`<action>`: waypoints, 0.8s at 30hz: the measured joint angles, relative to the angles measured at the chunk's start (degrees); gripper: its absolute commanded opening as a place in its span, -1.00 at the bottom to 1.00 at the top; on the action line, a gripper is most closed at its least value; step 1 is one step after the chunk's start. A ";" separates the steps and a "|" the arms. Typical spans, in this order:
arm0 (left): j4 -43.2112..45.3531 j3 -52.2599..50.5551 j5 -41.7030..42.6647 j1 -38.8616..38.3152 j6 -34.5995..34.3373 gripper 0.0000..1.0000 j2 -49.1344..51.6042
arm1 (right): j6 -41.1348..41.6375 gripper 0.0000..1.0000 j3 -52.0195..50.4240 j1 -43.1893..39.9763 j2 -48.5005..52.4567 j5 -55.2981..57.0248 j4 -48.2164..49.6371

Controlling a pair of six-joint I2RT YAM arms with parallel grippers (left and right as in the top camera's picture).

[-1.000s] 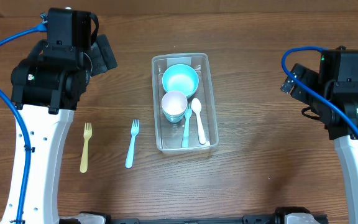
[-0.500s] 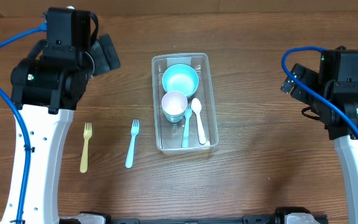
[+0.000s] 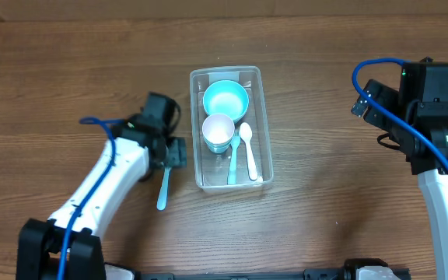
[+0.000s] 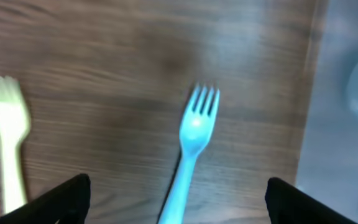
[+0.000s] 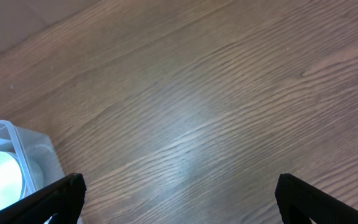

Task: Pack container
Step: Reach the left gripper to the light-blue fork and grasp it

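The clear container stands mid-table and holds a teal bowl, a white cup, a white spoon and a light blue utensil. A blue fork lies left of it. My left gripper is open above the fork's head end. In the left wrist view the blue fork runs between the spread fingers of the left gripper, untouched. A yellow fork lies further left. My right gripper is open and empty at the right, also in its wrist view.
The container's wall fills the right side of the left wrist view, and its corner shows at the lower left of the right wrist view. In the overhead view my left arm hides the yellow fork. Bare wood lies under the right gripper.
My left arm has swung from the far left down and right, so its open gripper now hangs over the blue fork. The right arm and the container's contents have not moved.
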 measured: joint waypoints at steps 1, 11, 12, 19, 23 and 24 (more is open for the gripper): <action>1.38 -1.81 -0.17 -1.07 0.11 0.72 0.02 | -0.02 1.00 0.00 0.00 0.00 0.00 0.02; 14.43 -16.39 -3.17 -7.43 1.70 0.26 -0.46 | 0.00 1.00 0.00 0.00 0.00 0.00 -0.02; 14.47 -16.41 -2.93 -7.13 1.81 0.27 -0.46 | -0.02 1.00 0.00 0.00 0.00 0.02 0.00; 13.53 -16.50 -0.83 -0.20 2.29 -0.04 -0.57 | -0.02 1.00 0.00 0.00 0.00 0.00 -0.02; 14.95 -16.92 1.51 3.91 4.02 -0.30 -0.61 | -0.04 1.00 0.00 0.00 0.00 -0.02 -0.02; 15.41 -17.05 2.27 4.07 4.96 -0.45 -0.66 | -0.02 1.00 0.00 0.00 0.00 -0.02 0.00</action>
